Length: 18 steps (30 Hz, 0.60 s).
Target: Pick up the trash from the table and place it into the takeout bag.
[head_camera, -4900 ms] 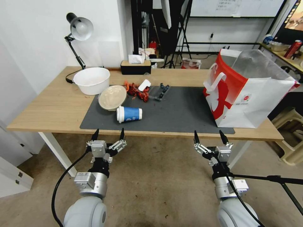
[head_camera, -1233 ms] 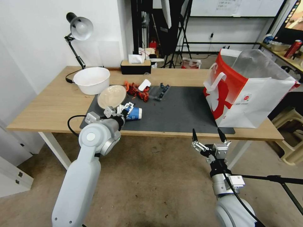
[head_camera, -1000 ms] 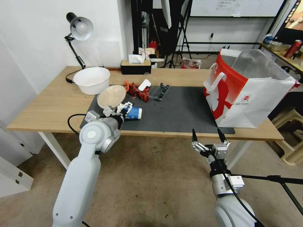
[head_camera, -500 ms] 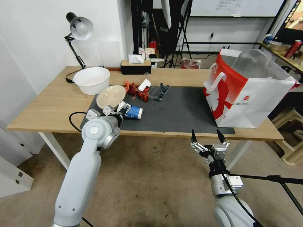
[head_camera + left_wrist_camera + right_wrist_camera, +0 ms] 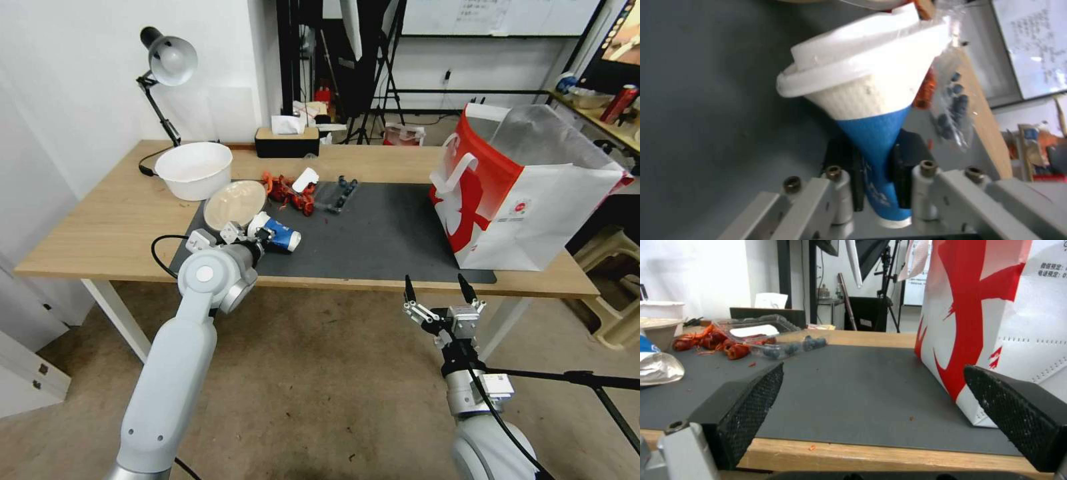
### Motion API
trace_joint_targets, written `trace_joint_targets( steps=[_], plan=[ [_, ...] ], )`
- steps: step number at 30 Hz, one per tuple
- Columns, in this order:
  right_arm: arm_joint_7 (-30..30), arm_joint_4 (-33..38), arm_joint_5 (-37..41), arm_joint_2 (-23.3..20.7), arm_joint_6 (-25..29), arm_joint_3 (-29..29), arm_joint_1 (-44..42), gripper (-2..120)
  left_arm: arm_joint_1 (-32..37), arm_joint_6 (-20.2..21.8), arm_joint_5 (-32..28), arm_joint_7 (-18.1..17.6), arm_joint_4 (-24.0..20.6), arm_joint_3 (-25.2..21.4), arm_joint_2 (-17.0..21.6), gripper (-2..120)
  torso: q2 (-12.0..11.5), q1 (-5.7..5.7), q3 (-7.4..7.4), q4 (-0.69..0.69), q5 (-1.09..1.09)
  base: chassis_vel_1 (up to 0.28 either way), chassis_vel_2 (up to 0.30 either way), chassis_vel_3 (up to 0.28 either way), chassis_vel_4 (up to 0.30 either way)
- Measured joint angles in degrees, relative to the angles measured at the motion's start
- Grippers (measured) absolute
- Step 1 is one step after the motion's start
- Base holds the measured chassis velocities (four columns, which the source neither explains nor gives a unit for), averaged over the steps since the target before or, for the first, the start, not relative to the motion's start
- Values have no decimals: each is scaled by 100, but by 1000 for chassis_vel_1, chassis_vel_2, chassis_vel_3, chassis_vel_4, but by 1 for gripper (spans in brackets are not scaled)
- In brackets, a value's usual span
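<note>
The left gripper [image 5: 876,173] has its jaws clamped on the blue paper cup [image 5: 278,237] to carry it to the takeout bag [image 5: 527,193]; the right gripper [image 5: 437,293], jaws wide and empty, waits above the counter [image 5: 100,227] edge.

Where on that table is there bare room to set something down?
The dark mat lies bare between the blue cup and the takeout bag. The table's left wood is free too. It is crowded around the beige bowl and red scraps.
</note>
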Motion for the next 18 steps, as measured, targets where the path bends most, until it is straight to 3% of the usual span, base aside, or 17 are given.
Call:
trace_joint_targets(
  steps=[4,12,18],
  plan=[
    [5,0,0,-4,1,17,-2,100,80,30,172,339,-168,72,49,1,-1,0,0,0,0,0,0,0,0],
    [11,0,-1,2,5,51,-9,100,169,49,437,1247,-442,324,258,0,-1,0,0,0,1,0,0,0,0],
    [13,-3,-3,26,7,78,-15,100,-53,58,436,1462,-455,652,503,0,-1,0,0,0,1,0,0,0,0]
  ],
)
